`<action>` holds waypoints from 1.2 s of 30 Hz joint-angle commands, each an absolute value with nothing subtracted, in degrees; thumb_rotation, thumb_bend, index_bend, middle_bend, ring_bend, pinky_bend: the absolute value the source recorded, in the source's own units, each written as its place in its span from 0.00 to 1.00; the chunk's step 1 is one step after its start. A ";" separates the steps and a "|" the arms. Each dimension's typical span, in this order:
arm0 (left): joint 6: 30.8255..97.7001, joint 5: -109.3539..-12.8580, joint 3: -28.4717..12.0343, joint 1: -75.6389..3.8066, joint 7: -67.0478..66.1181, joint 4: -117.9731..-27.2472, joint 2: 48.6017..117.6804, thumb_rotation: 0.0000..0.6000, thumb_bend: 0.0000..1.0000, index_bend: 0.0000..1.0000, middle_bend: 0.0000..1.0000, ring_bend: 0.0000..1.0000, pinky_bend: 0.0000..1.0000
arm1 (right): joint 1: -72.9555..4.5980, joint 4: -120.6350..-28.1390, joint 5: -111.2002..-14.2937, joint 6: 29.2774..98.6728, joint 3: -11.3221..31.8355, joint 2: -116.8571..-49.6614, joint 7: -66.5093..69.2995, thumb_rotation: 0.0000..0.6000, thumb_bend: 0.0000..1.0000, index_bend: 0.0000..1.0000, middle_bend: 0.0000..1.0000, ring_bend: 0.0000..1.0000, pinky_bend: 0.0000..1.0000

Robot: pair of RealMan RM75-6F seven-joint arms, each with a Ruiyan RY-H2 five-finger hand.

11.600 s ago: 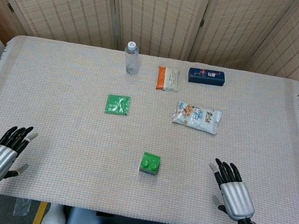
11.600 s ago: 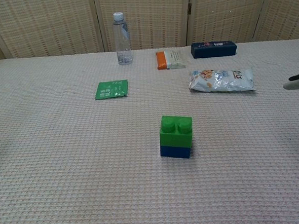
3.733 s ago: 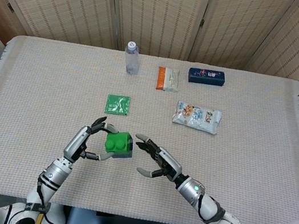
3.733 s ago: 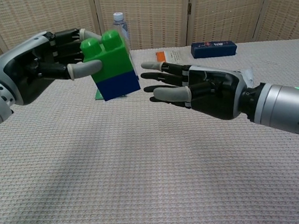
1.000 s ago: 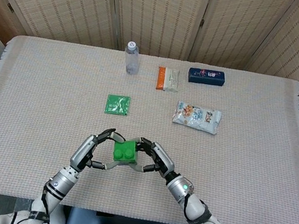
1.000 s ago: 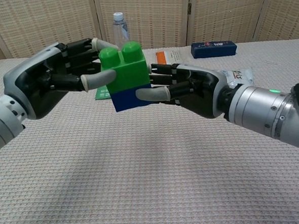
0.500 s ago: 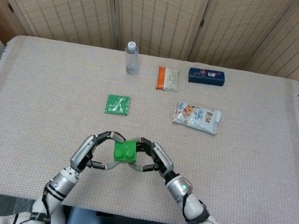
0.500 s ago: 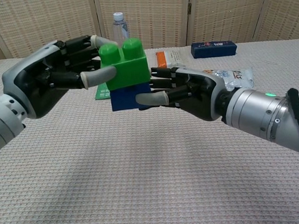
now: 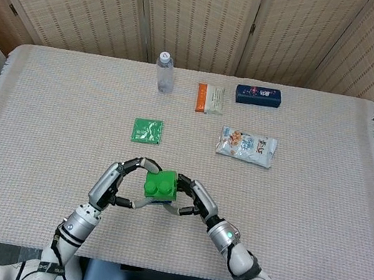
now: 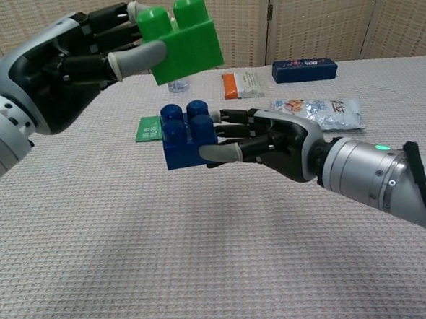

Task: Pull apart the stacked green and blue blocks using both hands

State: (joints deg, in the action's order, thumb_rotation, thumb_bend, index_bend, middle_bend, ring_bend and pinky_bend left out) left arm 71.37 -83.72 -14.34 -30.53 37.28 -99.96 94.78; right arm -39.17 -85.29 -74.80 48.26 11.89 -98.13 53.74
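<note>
Nearest the robot, above the woven table, the blue block is held in the right hand, studs up, fingers closed on its side. Just above it and apart from it, the green block is gripped in the left hand. Beyond the hands, a green packet and a snack bag are seen lying flat. At the far edge, a water bottle is seen standing upright, with an orange-and-white pack and a dark blue box to its right.

Glossy smooth plastic green block and blue block; matt, rough woven tablecloth; wicker screen behind.
</note>
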 commanded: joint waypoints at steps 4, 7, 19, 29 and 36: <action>72.63 -83.18 -15.70 -30.82 37.46 -98.26 95.09 1.00 0.41 0.84 0.93 0.57 0.20 | -38.22 -84.71 -74.94 48.87 11.34 -97.43 51.10 1.00 0.36 0.84 0.37 0.38 0.27; 73.50 -83.65 -15.89 -30.75 37.44 -96.57 94.84 1.00 0.41 0.84 0.93 0.56 0.19 | -37.59 -84.83 -75.34 49.89 11.00 -95.98 48.12 1.00 0.36 0.84 0.37 0.38 0.27; 69.96 -82.65 -10.42 -29.84 37.21 -83.51 94.82 1.00 0.42 0.83 0.93 0.47 0.12 | -35.00 -87.74 -72.29 54.20 10.26 -88.39 27.42 1.00 0.36 0.84 0.37 0.38 0.27; 72.30 -84.14 -8.63 -29.43 30.68 -67.66 99.00 1.00 0.42 0.83 0.93 0.46 0.07 | -33.40 -90.35 -69.18 54.44 9.90 -83.66 19.84 1.00 0.36 0.84 0.37 0.38 0.27; 72.53 -83.42 -8.42 -28.60 33.03 -59.91 100.04 1.00 0.42 0.82 0.93 0.45 0.07 | -32.67 -88.78 -68.44 54.73 8.56 -81.75 13.29 1.00 0.36 0.84 0.37 0.37 0.27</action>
State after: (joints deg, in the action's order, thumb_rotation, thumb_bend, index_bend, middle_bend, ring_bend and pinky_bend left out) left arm 72.43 -83.69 -8.64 -28.95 32.25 -61.73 99.40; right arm -32.98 -89.41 -69.00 54.63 9.04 -82.37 15.08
